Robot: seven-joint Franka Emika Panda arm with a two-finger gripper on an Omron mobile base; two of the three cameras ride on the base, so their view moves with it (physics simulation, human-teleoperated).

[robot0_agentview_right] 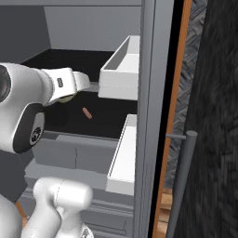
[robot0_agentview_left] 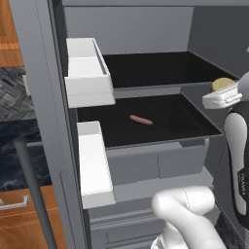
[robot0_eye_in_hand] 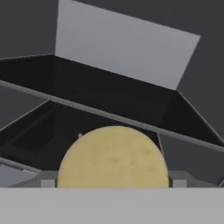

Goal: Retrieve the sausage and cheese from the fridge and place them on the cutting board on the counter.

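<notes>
1. The fridge [robot0_agentview_left: 146,29] stands open, showing its grey back wall and two dark inner shelves, one above the other.
2. The end effector [robot0_eye_in_hand: 111,183] reaches into the fridge from the right side of the left base view, at about the height of the ledge between the two shelves.
3. The cheese [robot0_eye_in_hand: 113,159], a pale yellow rounded chunk, sits between the end effector's fingertips [robot0_eye_in_hand: 47,183] and spans the whole gap from one tip to the other. The jaws stand wide apart and are closed on it.
4. In the left base view the cheese [robot0_agentview_left: 222,84] shows as a small yellow lump just above the white hand, clear of the lower shelf [robot0_agentview_left: 160,131].
5. The sausage [robot0_agentview_left: 141,120], thin and reddish-pink, lies alone near the middle of the lower shelf, well apart from the cheese and the end effector.
6. In the right base view the sausage [robot0_agentview_right: 87,113] lies on the same dark shelf, just right of and below the white forearm.
7. Two white door bins [robot0_agentview_left: 87,73] hang on the open left door, one above the other.
8. A dark bar handle [robot0_agentview_left: 31,185] runs down that door's outer edge.
9. Beyond the door, a strip of the black marble-look table [robot0_agentview_left: 14,151] shows above a reddish wooden cabinet with a silver handle [robot0_agentview_left: 12,203].
</notes>
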